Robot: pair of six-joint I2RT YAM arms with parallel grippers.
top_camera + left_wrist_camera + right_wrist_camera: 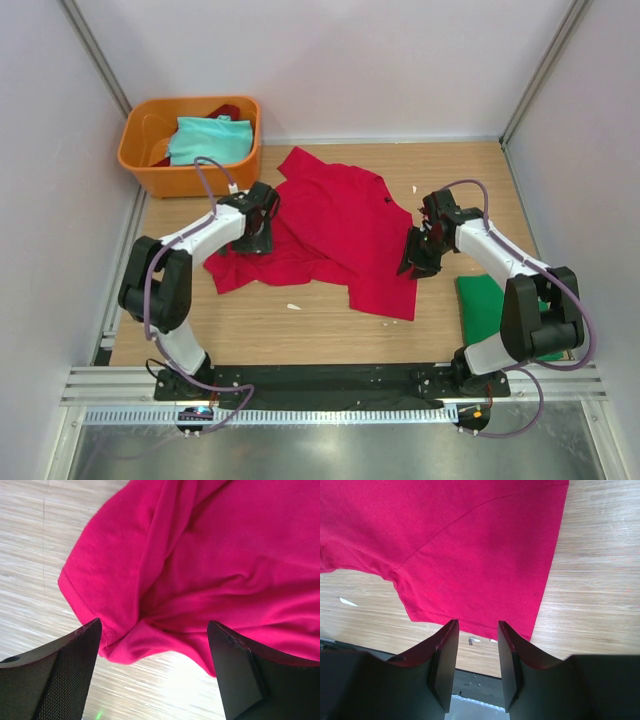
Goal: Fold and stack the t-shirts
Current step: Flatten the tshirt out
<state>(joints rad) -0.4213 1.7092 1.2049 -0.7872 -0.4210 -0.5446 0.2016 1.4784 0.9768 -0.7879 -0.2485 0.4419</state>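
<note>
On either side of the red t-shirt (340,225), rumpled on the table (300,335), the left jaws are held wide over its bunched sleeve and the right jaws narrow, empty, above its hem. Extra layers could be pinched at the bunch and the shirt dragged askew. A green shirt (480,300) to its right is partly hidden by the right arm.

T-shirt (340,230) at centre, basket (180,180) behind-left, folded shirt (481,302) near right

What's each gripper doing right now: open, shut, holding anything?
Left gripper: jaws wide open over the red t-shirt, holding nothing.
Right gripper: jaws narrowly open at the shirt's hem, holding nothing.
</note>
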